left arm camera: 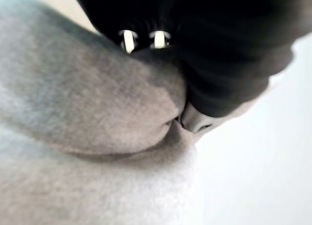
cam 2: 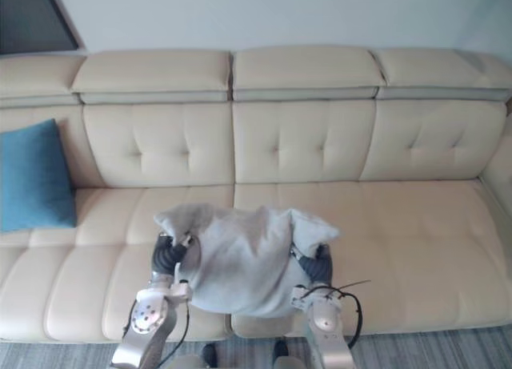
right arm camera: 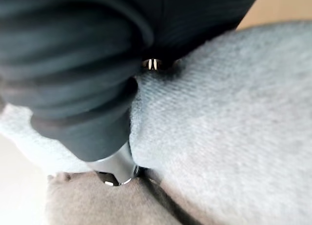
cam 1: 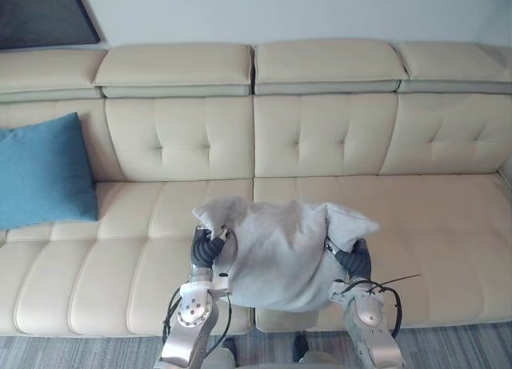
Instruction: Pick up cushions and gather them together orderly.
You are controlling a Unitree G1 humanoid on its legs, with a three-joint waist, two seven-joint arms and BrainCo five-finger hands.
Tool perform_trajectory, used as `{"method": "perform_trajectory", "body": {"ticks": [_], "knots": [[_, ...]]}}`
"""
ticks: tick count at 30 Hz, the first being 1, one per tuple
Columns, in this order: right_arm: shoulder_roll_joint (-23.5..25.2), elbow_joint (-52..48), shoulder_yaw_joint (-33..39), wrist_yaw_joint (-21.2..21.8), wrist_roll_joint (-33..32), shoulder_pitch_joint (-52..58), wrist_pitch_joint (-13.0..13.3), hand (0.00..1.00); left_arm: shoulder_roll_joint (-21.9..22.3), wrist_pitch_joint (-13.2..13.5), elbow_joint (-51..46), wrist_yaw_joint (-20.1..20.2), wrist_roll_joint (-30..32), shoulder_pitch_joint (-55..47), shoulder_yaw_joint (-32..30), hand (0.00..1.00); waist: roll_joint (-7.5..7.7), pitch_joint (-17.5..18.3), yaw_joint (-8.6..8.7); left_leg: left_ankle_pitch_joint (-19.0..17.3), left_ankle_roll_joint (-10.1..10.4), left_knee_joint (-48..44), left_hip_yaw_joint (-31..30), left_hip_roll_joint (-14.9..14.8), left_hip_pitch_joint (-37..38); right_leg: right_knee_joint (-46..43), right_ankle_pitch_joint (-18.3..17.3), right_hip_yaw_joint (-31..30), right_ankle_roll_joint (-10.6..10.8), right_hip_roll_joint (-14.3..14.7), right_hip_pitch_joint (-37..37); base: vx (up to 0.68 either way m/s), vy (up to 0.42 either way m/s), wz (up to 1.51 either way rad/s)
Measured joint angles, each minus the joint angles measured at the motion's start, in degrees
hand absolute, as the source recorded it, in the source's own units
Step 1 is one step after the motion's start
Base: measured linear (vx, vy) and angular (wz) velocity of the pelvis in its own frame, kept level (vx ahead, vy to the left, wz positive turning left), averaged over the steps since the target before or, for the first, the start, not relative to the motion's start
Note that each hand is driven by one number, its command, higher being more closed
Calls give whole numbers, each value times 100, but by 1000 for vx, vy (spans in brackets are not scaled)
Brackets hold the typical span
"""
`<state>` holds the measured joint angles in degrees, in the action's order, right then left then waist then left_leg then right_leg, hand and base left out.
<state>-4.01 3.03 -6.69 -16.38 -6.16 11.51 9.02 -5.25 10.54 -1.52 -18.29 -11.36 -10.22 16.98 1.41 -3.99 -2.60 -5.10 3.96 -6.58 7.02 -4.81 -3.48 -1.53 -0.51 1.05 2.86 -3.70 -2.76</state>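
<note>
I hold a soft grey cushion (cam 1: 280, 257) up in front of me, over the front of the sofa seat. My left hand (cam 1: 205, 247) grips its left side and my right hand (cam 1: 355, 261) grips its right side, and the cushion's upper corners bunch out above both hands. In the left wrist view my thumb (left arm camera: 195, 121) digs into a fold of the grey cushion (left arm camera: 73, 112). In the right wrist view my thumb (right arm camera: 114, 169) presses into the grey cushion (right arm camera: 234, 112) likewise. A blue cushion (cam 1: 44, 173) leans against the backrest at the sofa's far left.
The long cream tufted sofa (cam 1: 432, 217) spans the whole view, with headrest pads along its back. A dark panel (cam 1: 40, 13) hangs on the wall at the upper left. Grey carpet (cam 1: 448, 345) runs along the sofa's front edge.
</note>
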Motion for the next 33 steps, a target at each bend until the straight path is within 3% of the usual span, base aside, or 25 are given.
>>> {"method": "perform_trajectory", "body": {"ticks": [7, 14, 20, 25, 29, 30, 31, 33], "knots": [[57, -283, 198, -5, -11, -7, -2, 100, -12, -9, -7, -62, 13, 292, 106, 100, 27, 160, 4, 38, -9, 173, -103, 60, 90, 310, 85, 48, 29, -36, 210, 51, 3, 8], [-72, 554, 178, -218, -141, -1673, -6, 100, -417, -7, 387, -552, 128, 1724, 8, 100, 16, 123, 14, 424, -46, 472, -125, 130, -468, 598, 460, 52, -7, -65, -342, -69, 2, 2], [-144, 844, 181, -497, -295, -3046, -8, 100, -548, 12, 874, -956, 111, 3054, -230, 100, 16, -401, -40, 712, -33, 449, -127, 72, -1249, 594, 775, 47, -63, -34, -1110, -126, -12, -2], [-388, 1421, 225, -686, -429, -4176, -34, 100, -845, 15, 1599, -1074, -42, 4252, -284, 100, 18, -756, -65, 918, -6, 479, -117, 28, -1775, 539, 960, 50, -101, 0, -1690, -116, -31, -3], [-566, 2109, 437, -822, -527, -5502, -42, 100, -1149, 29, 2423, -1126, -202, 5529, -437, 100, 7, -1235, -54, 1241, 25, 794, -113, 25, -2010, 574, 1133, 52, -135, 49, -2070, -91, -29, -3], [-613, 2199, 447, -854, -527, -5716, -41, 100, -1194, 37, 2556, -1126, -251, 5735, -461, 0, 4, -1271, -57, 1328, 28, 874, -113, 25, -2093, 595, 1173, 54, -140, 56, -2184, -81, -25, -1], [-706, 2399, 479, -879, -530, -6078, -41, 0, -1257, 63, 2787, -1125, -308, 6043, -537, 0, -11, -1431, -55, 1470, 35, 1036, -114, 21, -2108, 611, 1223, 55, -147, 71, -2270, -66, -14, -2], [-738, 2715, 556, -914, -541, -6530, -34, 0, -1320, 140, 3120, -1123, -421, 6392, -677, 0, -22, -1608, -34, 1607, 50, 1234, -116, 13, -2113, 655, 1279, 61, -151, 91, -2349, -69, -3, -1]]}}
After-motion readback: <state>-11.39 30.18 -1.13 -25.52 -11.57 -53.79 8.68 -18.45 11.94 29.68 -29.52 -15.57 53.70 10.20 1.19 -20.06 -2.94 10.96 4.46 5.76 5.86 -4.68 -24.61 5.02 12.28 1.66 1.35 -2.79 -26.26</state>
